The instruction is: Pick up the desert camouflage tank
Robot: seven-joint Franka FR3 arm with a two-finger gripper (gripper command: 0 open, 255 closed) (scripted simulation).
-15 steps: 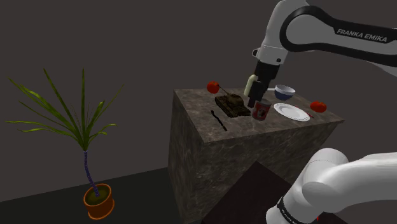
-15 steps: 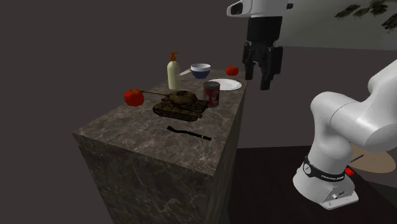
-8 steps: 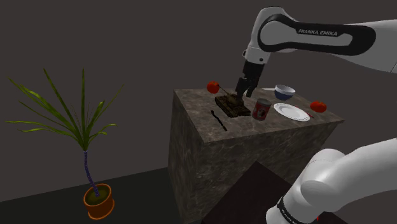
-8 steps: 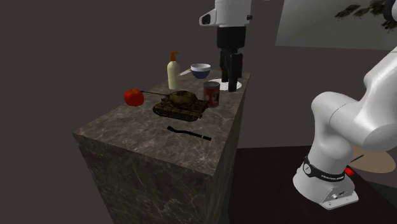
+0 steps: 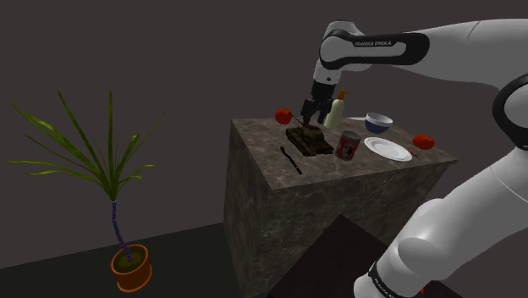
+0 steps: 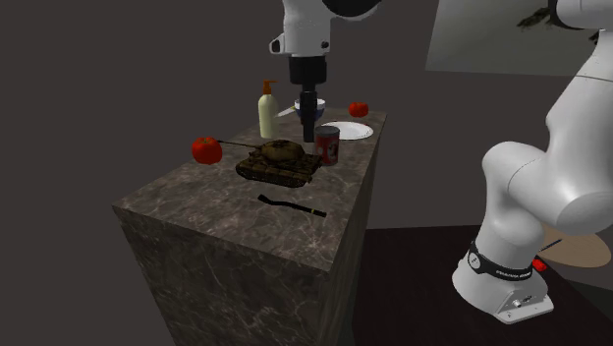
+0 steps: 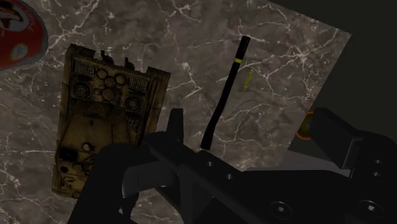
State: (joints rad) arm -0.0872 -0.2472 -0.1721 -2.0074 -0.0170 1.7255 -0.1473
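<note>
Arm (image 5: 372, 49) swung over tank (image 6: 280, 162), fingers (image 6: 307, 128) apart, dark marble block (image 6: 226, 211), dim grey wall (image 6: 118, 69)

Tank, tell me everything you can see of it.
The tank is a small toy in mottled tan and brown camouflage, with a rounded turret, a thin barrel and tracks along both sides. It sits upright on the dark veined stone block, beside the red can. Nothing seems to touch it but the block; the open hand hangs close above.
</note>
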